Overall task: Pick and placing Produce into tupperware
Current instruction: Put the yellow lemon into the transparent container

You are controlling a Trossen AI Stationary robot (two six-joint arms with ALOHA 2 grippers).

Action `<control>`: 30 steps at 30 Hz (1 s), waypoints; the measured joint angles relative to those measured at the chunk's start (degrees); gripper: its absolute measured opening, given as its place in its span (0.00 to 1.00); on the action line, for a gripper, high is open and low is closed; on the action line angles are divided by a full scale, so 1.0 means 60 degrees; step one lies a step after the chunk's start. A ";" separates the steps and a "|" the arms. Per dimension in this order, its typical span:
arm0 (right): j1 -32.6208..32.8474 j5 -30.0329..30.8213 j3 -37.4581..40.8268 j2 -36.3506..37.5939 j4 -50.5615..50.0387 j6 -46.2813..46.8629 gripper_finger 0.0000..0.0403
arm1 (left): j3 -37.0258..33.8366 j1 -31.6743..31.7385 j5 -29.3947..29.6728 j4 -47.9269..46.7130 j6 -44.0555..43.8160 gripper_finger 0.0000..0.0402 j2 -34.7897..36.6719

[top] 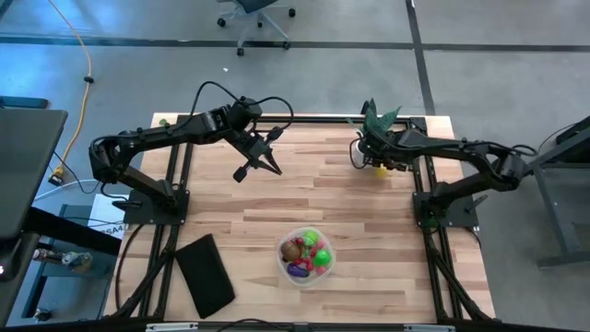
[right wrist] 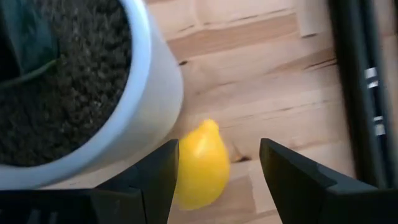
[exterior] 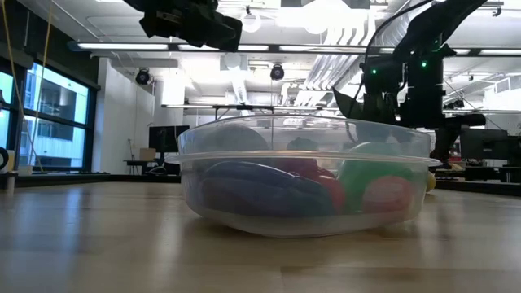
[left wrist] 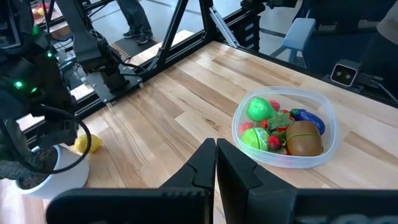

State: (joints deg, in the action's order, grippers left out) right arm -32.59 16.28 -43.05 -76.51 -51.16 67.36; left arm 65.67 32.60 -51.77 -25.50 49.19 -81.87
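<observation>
Right gripper (right wrist: 214, 168), fingers spread and empty, brackets a yellow lemon (right wrist: 198, 165) beside the white pot (right wrist: 134, 93) near the table's far right corner; it looks light, smooth, best pinched mid-body. Left gripper (left wrist: 214, 165) hovers closed, empty; tupperware (top: 305, 255) sits near the front edge.

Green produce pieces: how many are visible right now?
2. Both sit inside the tupperware: one green piece toward the rim, the other green piece beside it, next to the brown piece. More could be hidden beneath the pile.

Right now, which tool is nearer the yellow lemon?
Right. The right tool is open directly over the lemon beside the white pot; the left tool hangs shut, well across the table.
</observation>
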 joint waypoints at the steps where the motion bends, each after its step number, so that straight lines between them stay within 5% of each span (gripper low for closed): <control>1: 0.0017 -0.0056 0.0004 -0.0065 0.0088 0.0020 0.54 | 0.0000 0.0000 0.0000 0.0000 0.0000 0.01 0.0000; 11: 0.0039 -0.0111 0.0007 -0.1187 0.0562 0.0144 0.54 | 0.0000 0.0000 -0.0003 0.0000 -0.0032 0.01 0.0000; 30: 0.0035 -0.0322 0.0000 -0.1235 0.0566 -0.0765 0.54 | 0.0000 -0.0002 -0.0004 0.0004 -0.0168 0.01 0.0000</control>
State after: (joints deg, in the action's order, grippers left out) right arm -32.38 14.35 -43.05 -83.92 -47.77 62.77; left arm 65.67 32.59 -51.79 -25.47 48.18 -81.87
